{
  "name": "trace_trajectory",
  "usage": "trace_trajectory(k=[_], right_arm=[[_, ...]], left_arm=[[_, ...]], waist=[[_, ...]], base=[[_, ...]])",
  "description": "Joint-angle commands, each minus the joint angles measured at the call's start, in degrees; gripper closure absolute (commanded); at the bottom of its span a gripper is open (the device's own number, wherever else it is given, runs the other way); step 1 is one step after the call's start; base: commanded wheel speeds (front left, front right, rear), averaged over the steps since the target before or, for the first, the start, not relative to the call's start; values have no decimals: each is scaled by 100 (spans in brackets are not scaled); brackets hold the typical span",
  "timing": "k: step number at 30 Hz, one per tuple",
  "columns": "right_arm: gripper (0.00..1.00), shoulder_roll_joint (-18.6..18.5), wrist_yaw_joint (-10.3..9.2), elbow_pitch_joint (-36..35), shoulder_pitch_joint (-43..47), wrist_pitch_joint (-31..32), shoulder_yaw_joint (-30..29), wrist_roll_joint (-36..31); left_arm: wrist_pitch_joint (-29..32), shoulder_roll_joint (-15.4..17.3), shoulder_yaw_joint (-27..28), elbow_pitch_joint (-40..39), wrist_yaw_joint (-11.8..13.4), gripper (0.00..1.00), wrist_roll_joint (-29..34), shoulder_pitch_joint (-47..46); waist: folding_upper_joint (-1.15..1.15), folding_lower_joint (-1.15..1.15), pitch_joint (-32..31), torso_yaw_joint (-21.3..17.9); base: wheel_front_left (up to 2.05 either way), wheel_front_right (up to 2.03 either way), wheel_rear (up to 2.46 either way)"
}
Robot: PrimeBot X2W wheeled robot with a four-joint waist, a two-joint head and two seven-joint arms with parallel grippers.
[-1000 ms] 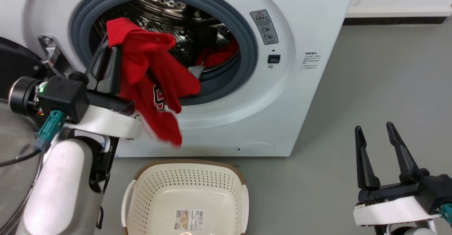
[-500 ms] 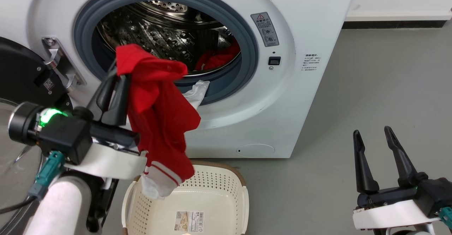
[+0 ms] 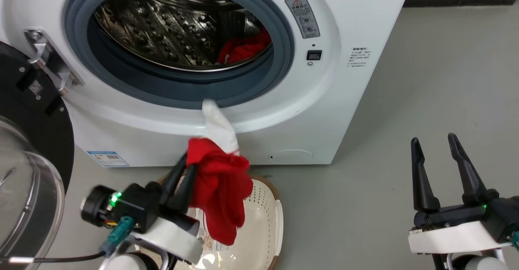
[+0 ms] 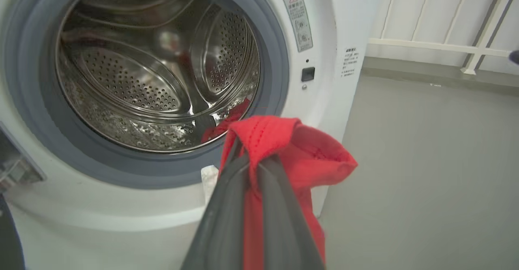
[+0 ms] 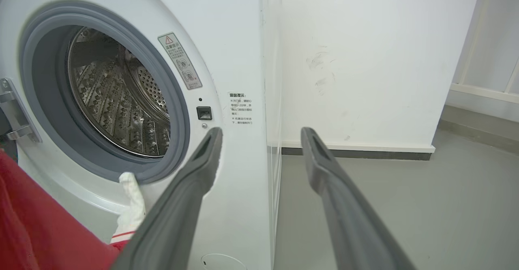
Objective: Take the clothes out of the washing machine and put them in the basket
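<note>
A red garment (image 3: pixel 221 189) is clamped between the closed fingers of the left gripper (image 3: pixel 188 165) and held over the cream basket (image 3: pixel 277 221), its lower end hanging inside the rim. A white piece (image 3: pixel 219 126) is stretched from the garment's top to the lower edge of the washing machine's (image 3: pixel 357 26) grey door seal (image 3: pixel 178 91). More red clothes (image 3: pixel 243 49) are seen at the right of the steel drum (image 3: pixel 162 22). The right gripper (image 3: pixel 433 139) is held open and empty, well apart from the basket.
</note>
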Motion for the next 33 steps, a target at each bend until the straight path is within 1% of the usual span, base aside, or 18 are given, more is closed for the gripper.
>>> trace_trajectory(k=[1, 4, 6, 11, 12, 13, 20, 23, 30, 33], right_arm=[[0, 8, -4, -24, -80, -12, -3, 5], [0, 8, -4, -50, -196, -12, -22, -25], [0, 9, -4, -62, -247, -12, -26, -38], [0, 8, -4, -105, -442, -12, -29, -69], [0, 9, -4, -125, -536, -12, -38, -82], [0, 9, -4, -142, -588, -12, -43, -85], [0, 9, -4, -261, -963, -11, -35, -87], [0, 8, -4, -336, -1144, -12, -60, -47], [0, 9, -4, -483, -1519, -12, -146, 90], [0, 9, -4, -507, -1626, -11, -150, 123]], left_arm=[[-42, -11, -11, 76, -36, 100, -18, 33], [-260, -143, -104, 728, -113, 100, -130, 77], [-419, -176, -111, 1273, -175, 100, -178, 0], [-794, -386, -237, 2610, -323, 100, -211, -429], [-884, -461, -296, 3151, -381, 100, -197, -637], [-930, -511, -313, 3400, -396, 100, -187, -770], [-1055, -761, -445, 5258, -497, 100, -94, -1763], [-1078, -859, -509, 5857, -539, 100, -21, -2279], [-1078, -946, -782, 7196, -597, 100, 158, -3361], [-961, -986, -923, 7682, -611, 100, 223, -3704]], waist=[[0, 0, 108, -37], [0, 0, 320, -92], [0, 0, 466, -125], [0, 0, 880, -208], [0, 0, 1064, -235], [0, 0, 1162, -253], [0, 0, 1929, -411], [0, 0, 2314, -479], [0, 0, 3227, -579], [0, 0, 3525, -603]], base=[[0, 0, 0], [0, 0, 0], [0, 0, 0], [0, 0, 0], [0, 0, 0], [0, 0, 0], [0, 0, 0], [0, 0, 0], [0, 0, 0], [0, 0, 0]])
